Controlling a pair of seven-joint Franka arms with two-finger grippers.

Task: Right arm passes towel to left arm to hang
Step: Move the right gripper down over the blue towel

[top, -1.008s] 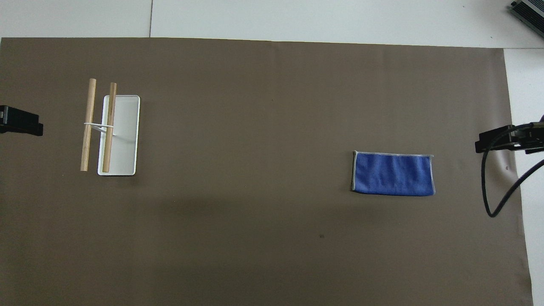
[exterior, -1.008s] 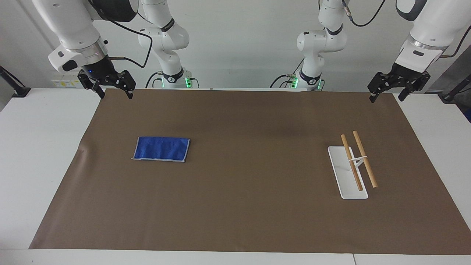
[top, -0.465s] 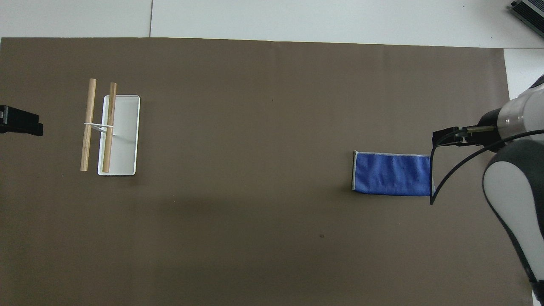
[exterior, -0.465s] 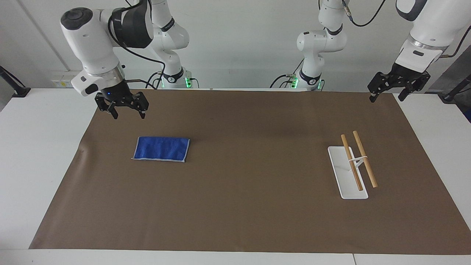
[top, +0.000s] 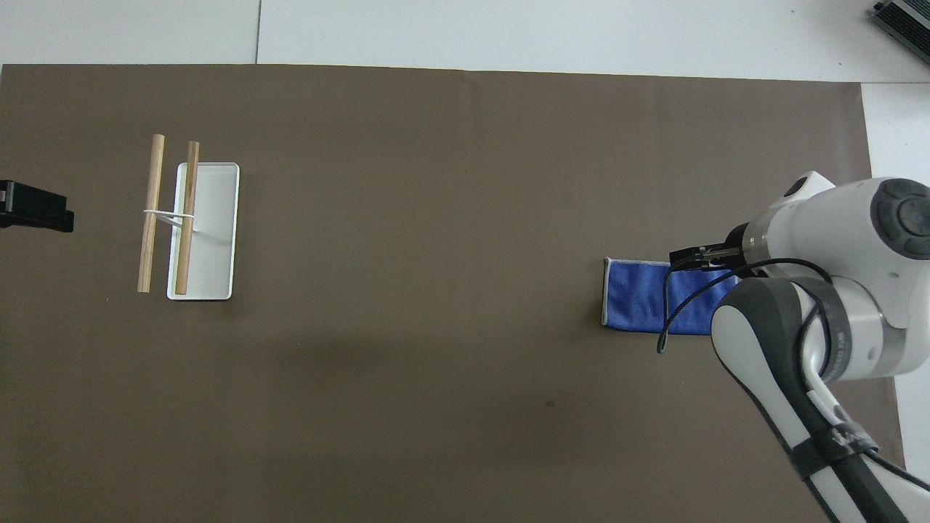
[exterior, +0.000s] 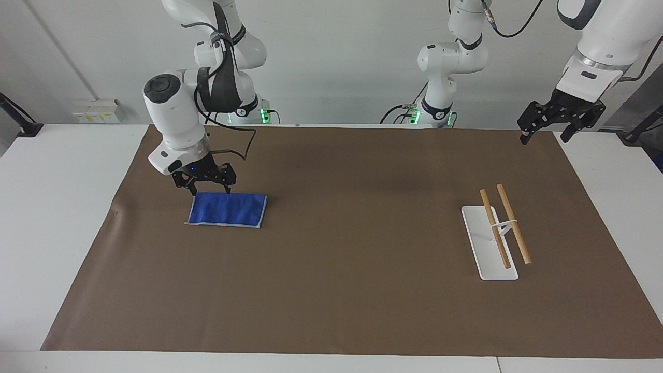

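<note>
Here, going across the facing view, my right gripper (exterior: 210, 190) comes first: it hangs well above the edge of the towel (exterior: 228, 210) that lies farther from the robots, jaws spread wide and holding nothing. The towel lies flat on the mat (exterior: 342, 311) toward the right arm's end of the table, and my fingertips do not touch it yet. I judge it light, soft and floppy, so it will sag from wherever I pinch it. I would take it at that farther edge, close to a corner, pressing down enough to gather the cloth, so that a long free side hangs for the other arm to catch. It should not slip much, though a shallow pinch could lose it. Next comes the rack (exterior: 489, 243), a white base carrying two wooden bars, toward the left arm's end. Last, my left gripper (exterior: 546, 135) waits over the mat's corner, also wide open and empty. By count: one towel, one rack with two bars, one mat, two arms.
</note>
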